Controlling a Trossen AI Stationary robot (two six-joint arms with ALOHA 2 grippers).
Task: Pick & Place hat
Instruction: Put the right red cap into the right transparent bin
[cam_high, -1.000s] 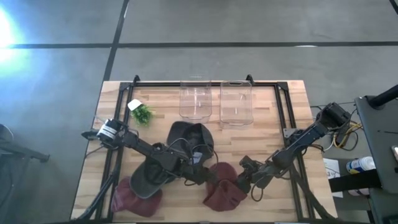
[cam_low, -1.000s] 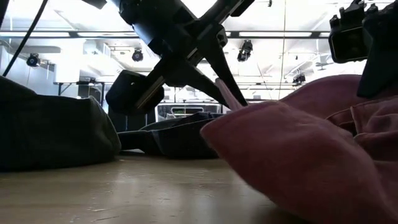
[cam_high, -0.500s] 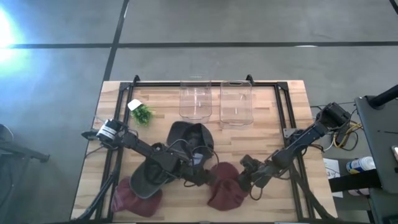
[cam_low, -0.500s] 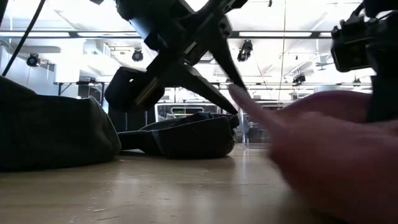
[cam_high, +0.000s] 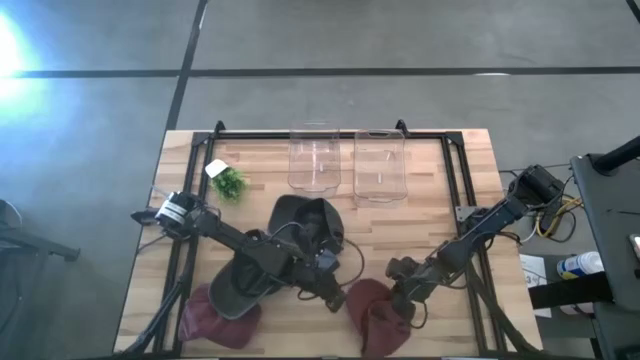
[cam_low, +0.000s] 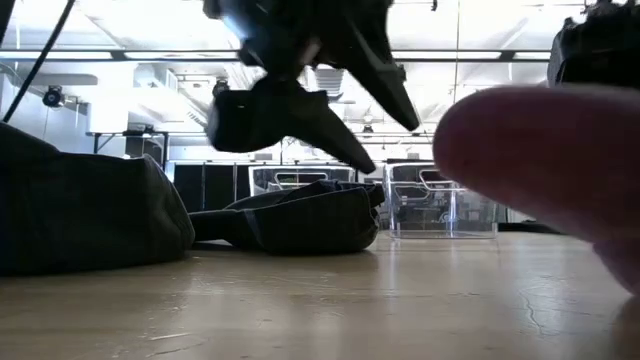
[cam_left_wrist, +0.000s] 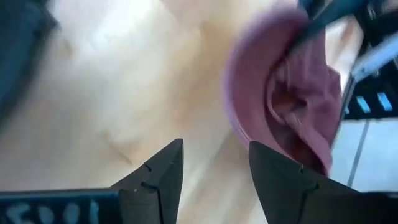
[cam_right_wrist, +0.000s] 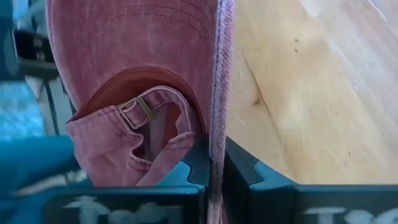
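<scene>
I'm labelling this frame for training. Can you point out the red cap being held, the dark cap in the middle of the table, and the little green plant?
red cap (cam_high: 375, 308): high view, on its crown.
dark cap (cam_high: 300, 215): high view, on its crown.
green plant (cam_high: 231, 183): high view, on its leaves.

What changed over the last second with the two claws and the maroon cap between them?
The left claw let go of the maroon cap and now stands open, clear of it. The right claw shut on the cap's edge and dragged it toward the table's near edge, lifting it in the low view. The dark caps, the second maroon cap, the plant and both clear bins stayed put.
</scene>
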